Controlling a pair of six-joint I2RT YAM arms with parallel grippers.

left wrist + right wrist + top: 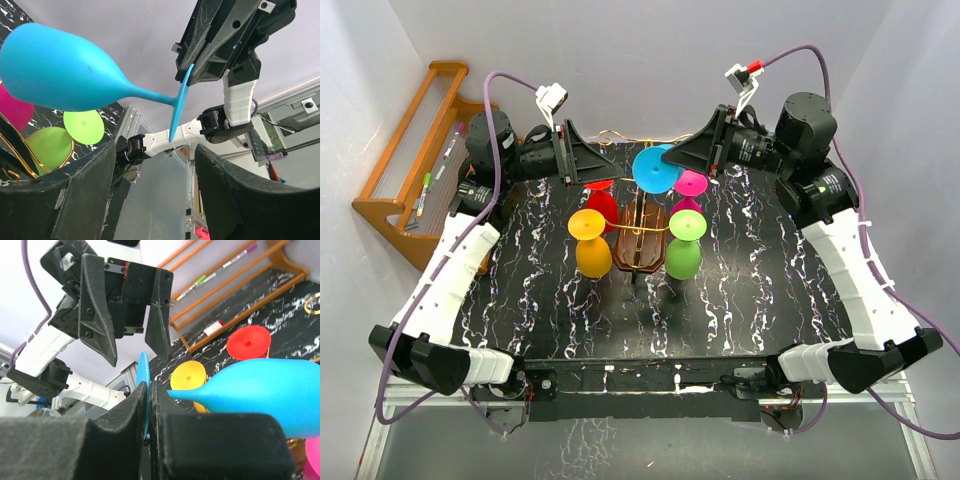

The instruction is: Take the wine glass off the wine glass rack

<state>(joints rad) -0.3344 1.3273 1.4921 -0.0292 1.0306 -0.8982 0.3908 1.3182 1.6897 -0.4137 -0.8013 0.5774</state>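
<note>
So, the blue wine glass (65, 70) is hanging upside down in the air over the wine glass rack (640, 245), toward the worktop's (760, 295) far edge. My right gripper (149, 392) is pinched tight on its foot. The left gripper (155, 165) hangs partly open beside it, holding nothing.

Overhead; wrist close-ups sharing wine glass (60, 70)

Top view: bright, even, diffuse light is filling the white enclosure. Only soft shadows are falling on the black marbled tabletop (760, 300) at frame centre.
Wrist views: the blue wine glass (65, 70) is showing a soft highlight along its upper side. The right gripper's fingers (100, 450) are blurring along the bottom edge.
</note>
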